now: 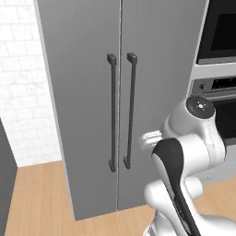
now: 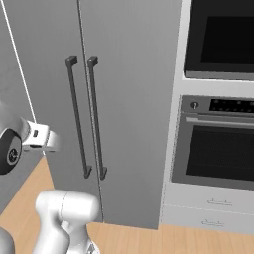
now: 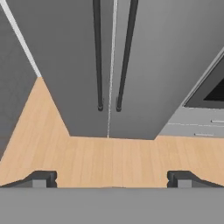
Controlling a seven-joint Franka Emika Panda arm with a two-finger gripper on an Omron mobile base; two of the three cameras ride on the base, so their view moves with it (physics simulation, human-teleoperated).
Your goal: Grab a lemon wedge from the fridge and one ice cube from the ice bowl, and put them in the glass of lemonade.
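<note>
The fridge (image 1: 92, 101) is seen standing closed, its two grey doors meeting at a thin central seam, with the two long dark bar handles (image 1: 122, 110) set upright just beside that seam, one on each door. To its right, the black built-in oven (image 2: 218, 139) is set into a pale cabinet column with drawers (image 2: 216, 211) below it. A light wooden floor (image 3: 109, 162) runs up to the foot of the fridge.

In the hand view, the gripper (image 3: 112, 179) is held with its two dark fingertips (image 3: 41, 179) spread wide apart and nothing between them. The fridge lies ahead of the gripper and well apart from it, with bare floor between, and the handles' lower ends sit almost centred above the gap between the fingertips.
</note>
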